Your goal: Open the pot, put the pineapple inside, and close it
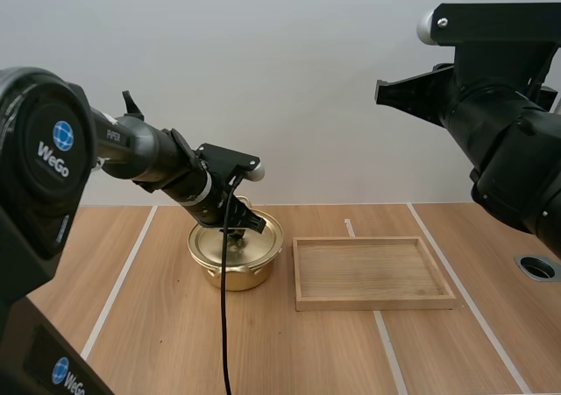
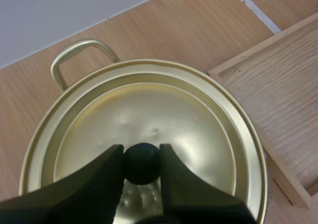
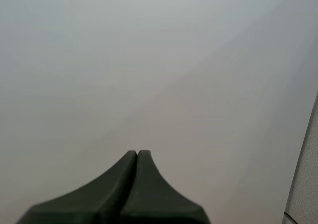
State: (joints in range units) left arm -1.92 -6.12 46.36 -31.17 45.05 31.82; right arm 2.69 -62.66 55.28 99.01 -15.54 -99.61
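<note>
The gold pot (image 1: 235, 257) stands on the wooden surface (image 1: 158, 325), left of centre, with its lid (image 1: 238, 236) seated flat inside the rim. A shallow wooden tray (image 1: 368, 303) lies just to its right, with a narrow strip of bare surface between the two; the tray has nothing in it. White tape lines (image 1: 118, 285) run across the surface on both sides of the pot and past the tray

My left arm (image 1: 153, 154) reaches forward and down from the left, and the left gripper (image 1: 235, 229) is over the middle of the lid. From the left wrist, the left gripper (image 2: 142, 153) has its two black fingers (image 2: 99, 179) set narrow, one on each side of the round black knob (image 2: 142, 163) at the lid's centre, both pressed against it so the knob is pinched between them. The lid (image 2: 164, 110) lies level on the pot's rim (image 2: 251, 149), a looped handle (image 2: 79, 52) sticks out on the pot's far side, and a corner of the tray (image 2: 278, 85) lies close beside the rim

My right arm (image 1: 504, 141) is held high above the right end of the surface, well apart from pot and tray. The right gripper (image 3: 137, 155) has its fingers (image 3: 99, 194) lying together as one dark wedge, holding nothing, facing a plain grey wall (image 3: 149, 60)
</note>
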